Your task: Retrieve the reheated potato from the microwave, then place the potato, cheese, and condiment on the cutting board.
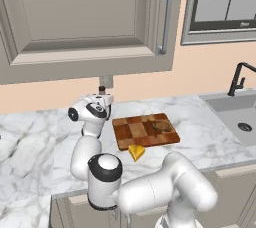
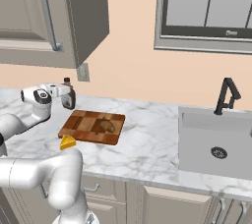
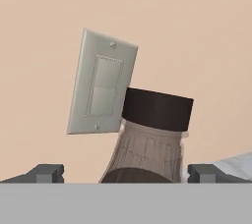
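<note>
The fingers (image 3: 125,173) stand wide apart on either side of the condiment (image 3: 147,139), gripping nothing. The potato (image 2: 104,126) lies on the cutting board (image 2: 81,126); the cheese (image 2: 68,142) sits on the tabletop (image 2: 147,144) at the board's 7 o'clock.

The desk (image 1: 200,122) looked like smooth white marble with grey veins. The cutting board (image 1: 140,132) was wood in light and dark blocks. The potato (image 1: 161,125) had dull brown skin. The cheese (image 1: 136,152) was smooth and yellow. The condiment (image 3: 152,139) had a matt dark cap. The faucet (image 2: 226,95) was black. The sink (image 2: 197,144) was plain grey.
</note>
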Motion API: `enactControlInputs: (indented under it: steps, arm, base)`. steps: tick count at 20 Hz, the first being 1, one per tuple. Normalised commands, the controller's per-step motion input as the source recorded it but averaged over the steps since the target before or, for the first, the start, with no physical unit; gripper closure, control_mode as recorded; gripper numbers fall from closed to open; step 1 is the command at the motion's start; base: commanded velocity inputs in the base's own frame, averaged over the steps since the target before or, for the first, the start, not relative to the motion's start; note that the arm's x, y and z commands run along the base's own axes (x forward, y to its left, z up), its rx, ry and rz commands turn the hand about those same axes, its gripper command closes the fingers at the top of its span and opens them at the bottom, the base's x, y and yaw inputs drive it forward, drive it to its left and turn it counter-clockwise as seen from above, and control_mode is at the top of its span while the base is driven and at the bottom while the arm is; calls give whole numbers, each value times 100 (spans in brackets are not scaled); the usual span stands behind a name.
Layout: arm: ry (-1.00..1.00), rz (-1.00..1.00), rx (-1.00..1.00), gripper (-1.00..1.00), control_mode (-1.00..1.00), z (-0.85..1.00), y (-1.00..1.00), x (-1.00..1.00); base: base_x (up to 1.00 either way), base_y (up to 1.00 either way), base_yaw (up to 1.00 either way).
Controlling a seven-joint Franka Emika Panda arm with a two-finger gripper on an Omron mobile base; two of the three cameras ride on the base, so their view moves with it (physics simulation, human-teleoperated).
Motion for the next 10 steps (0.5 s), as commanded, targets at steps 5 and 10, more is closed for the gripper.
enactControlInputs:
  steps: [5, 10]
  arm:
    - [0, 0, 0, 100, -100, 0, -10, -3]
    - [0, 0, 0, 100, -100, 0, -15, -10]
  base:
    - [0, 0, 0]
    - [0, 0, 0]
